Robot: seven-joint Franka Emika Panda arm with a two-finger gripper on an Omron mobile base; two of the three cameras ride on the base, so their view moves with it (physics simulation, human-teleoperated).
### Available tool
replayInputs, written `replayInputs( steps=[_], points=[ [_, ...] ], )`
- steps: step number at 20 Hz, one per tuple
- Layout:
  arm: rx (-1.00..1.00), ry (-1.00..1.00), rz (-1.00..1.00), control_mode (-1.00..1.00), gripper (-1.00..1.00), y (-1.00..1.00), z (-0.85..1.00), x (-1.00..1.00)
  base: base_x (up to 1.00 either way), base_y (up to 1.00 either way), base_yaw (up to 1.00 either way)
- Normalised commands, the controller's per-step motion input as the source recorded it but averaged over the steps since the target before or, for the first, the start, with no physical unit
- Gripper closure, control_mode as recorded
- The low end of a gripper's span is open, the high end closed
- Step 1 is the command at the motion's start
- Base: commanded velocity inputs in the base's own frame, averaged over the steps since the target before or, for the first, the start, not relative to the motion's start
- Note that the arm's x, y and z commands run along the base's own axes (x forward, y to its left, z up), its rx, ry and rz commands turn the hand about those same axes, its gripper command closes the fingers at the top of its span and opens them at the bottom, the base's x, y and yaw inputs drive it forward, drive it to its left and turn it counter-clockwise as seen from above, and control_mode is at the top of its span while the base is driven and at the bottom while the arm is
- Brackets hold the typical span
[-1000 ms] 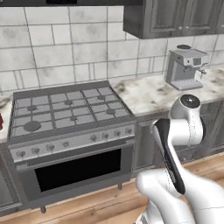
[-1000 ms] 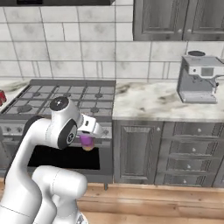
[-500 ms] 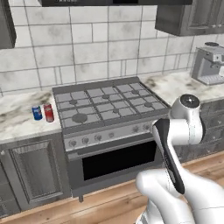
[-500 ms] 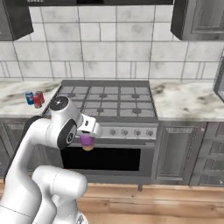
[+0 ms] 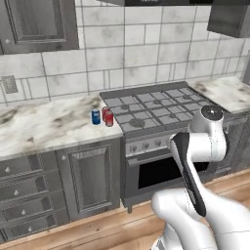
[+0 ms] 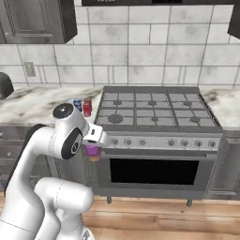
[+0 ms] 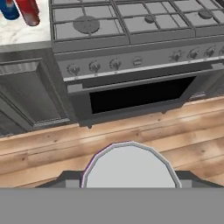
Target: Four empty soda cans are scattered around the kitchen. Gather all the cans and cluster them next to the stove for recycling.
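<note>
The gripper point(image 6: 93, 149) hangs in front of the oven door point(image 6: 152, 171), above the level of the counter, and its jaws pinch a purple can point(image 6: 93, 151) between them; in the hand view the can's pale grey top with a thin purple rim point(image 7: 129, 166) sits at the bottom centre, directly under the camera; no print can be made out on it.

The stove point(image 5: 158, 108) is a dark grey cooktop with grey grates, set level with the marble counter point(image 5: 44, 128) and with a row of knobs point(image 7: 94, 67) along its front edge; any marks by the knobs are too small to read.

On the counter just beside the stove's left edge stand the other cans: a blue can point(image 5: 95, 116) and a red can point(image 5: 109, 118), upright and close together, with a second red one point(image 5: 104, 113) showing just behind them in the left base view; from the right base view the blue can point(image 6: 77, 104) and red can point(image 6: 86, 109) sit in the same spot; in the hand view they show at the top left corner, the blue point(image 7: 8, 9) partly cut by the frame, the red point(image 7: 28, 10) beside it; no brand or lettering is legible on any of them.

A grey cabinet door point(image 5: 90, 177) stands below that counter, and a wood floor point(image 7: 52, 148) runs in front of the oven; a wall socket point(image 5: 8, 84) sits in the tiled wall to the left.
</note>
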Motion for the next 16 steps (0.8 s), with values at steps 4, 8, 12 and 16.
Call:
replayInputs(
  steps=[4,8,12,16],
  points=[
    [0.0,0.0,0.0,1.0,1.0,0.0,0.0,0.0,0.02,1.0,0.0],
    [0.0,0.0,0.0,1.0,1.0,0.0,0.0,0.0,0.08,0.9,0.07],
    [0.0,0.0,0.0,1.0,1.0,0.0,0.0,0.0,0.2,0.54,0.15],
    [0.0,0.0,0.0,1.0,1.0,0.0,0.0,0.0,0.18,0.17,0.21]
  ],
)
